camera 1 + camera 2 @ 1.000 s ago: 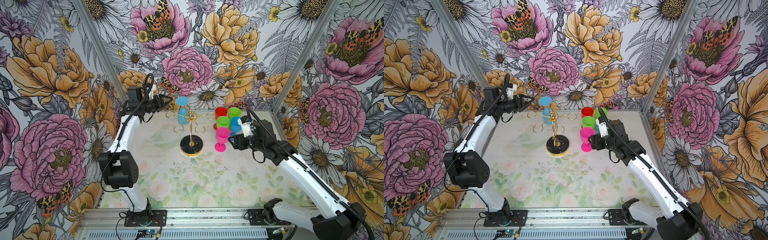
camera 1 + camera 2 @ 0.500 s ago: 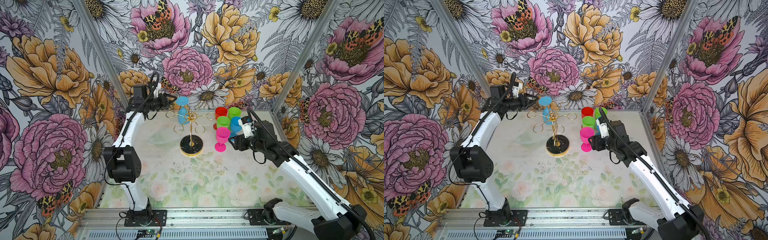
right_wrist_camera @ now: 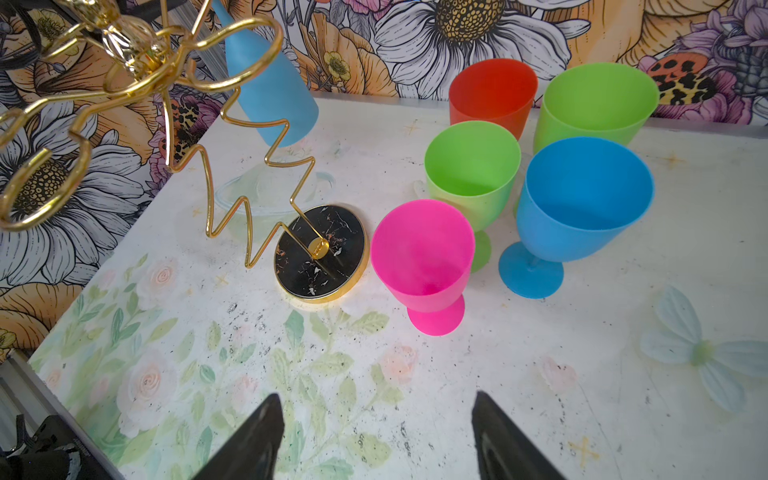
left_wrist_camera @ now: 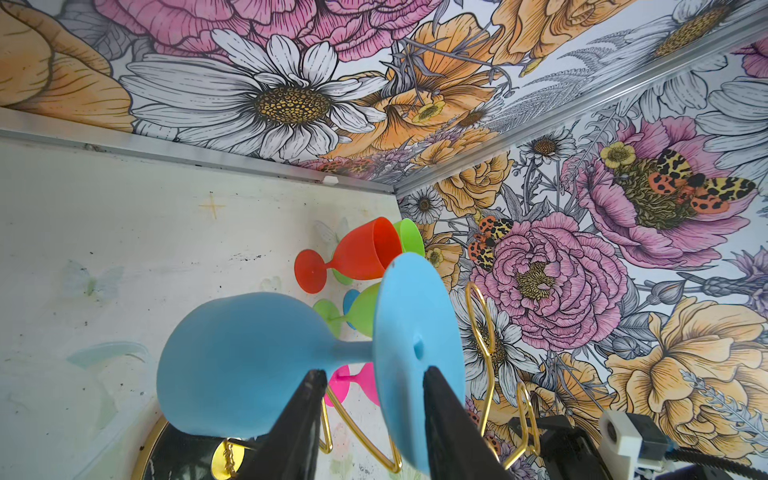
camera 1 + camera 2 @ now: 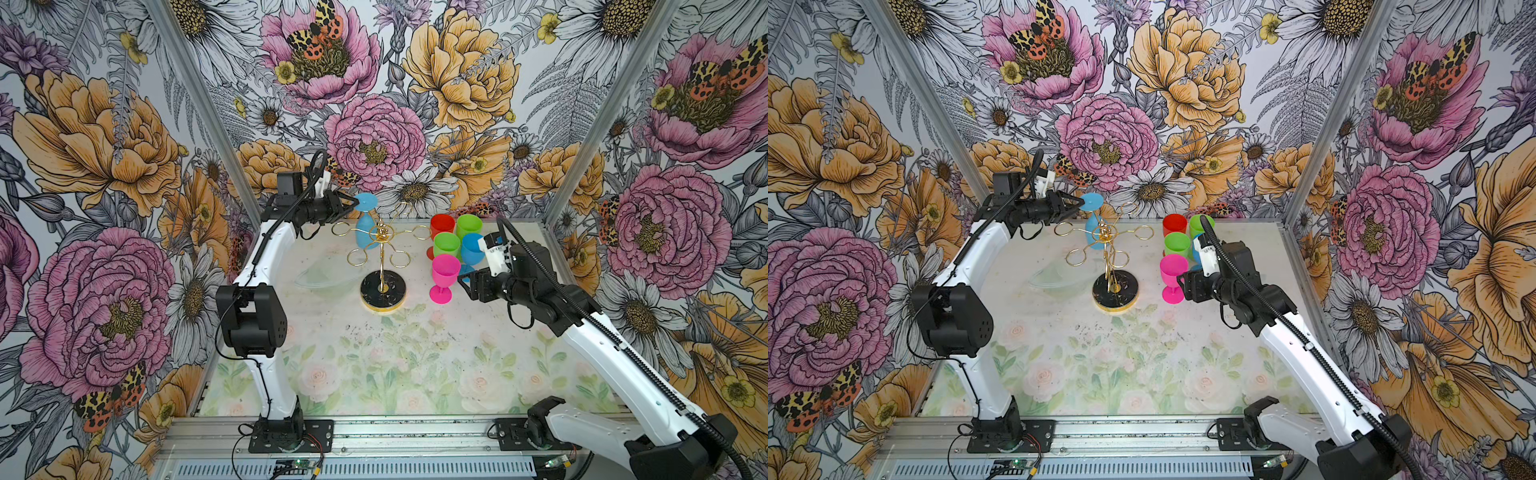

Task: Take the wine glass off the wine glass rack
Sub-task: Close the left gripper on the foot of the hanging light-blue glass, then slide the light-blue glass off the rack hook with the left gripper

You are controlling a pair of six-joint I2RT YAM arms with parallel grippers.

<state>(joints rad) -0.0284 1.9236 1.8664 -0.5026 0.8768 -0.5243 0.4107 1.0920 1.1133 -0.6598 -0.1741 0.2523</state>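
- The wine glass (image 5: 366,226), light blue, hangs upside down on the wine glass rack (image 5: 381,234), bowl down and round foot up, at the far left side of the rack in both top views (image 5: 1093,232)
- Its stem passes through one of the gold looped wire arms; the other loops seen in the top views carry nothing
- The rack's slim pole rises from a round black marbled base (image 5: 383,289) with a gold rim, which stands on the bench (image 5: 374,365) toward the back, near the middle
- The left end effector (image 5: 353,203) reaches in level with the glass's foot, from the left
- In the left wrist view (image 4: 372,370) its jaws stand partly apart, one on each side of the foot's edge: one of the fingers (image 4: 440,415) overlaps the disc, and a gap shows between the opposite finger and the foot, so the glass is not clamped
- Five more glasses stand upright on the bench just right of the rack: a pink glass (image 5: 445,272) nearest the base, then a green glass (image 5: 446,245) and a blue glass (image 5: 472,249), with a red glass (image 5: 441,226) and a second green glass (image 5: 468,225) at the back
- The right end effector (image 5: 463,286) hovers just right of the pink glass; the right wrist view (image 3: 374,415) shows its jaws wide apart with only bare bench between them
- Flowered walls (image 5: 104,166) enclose the bench on three sides
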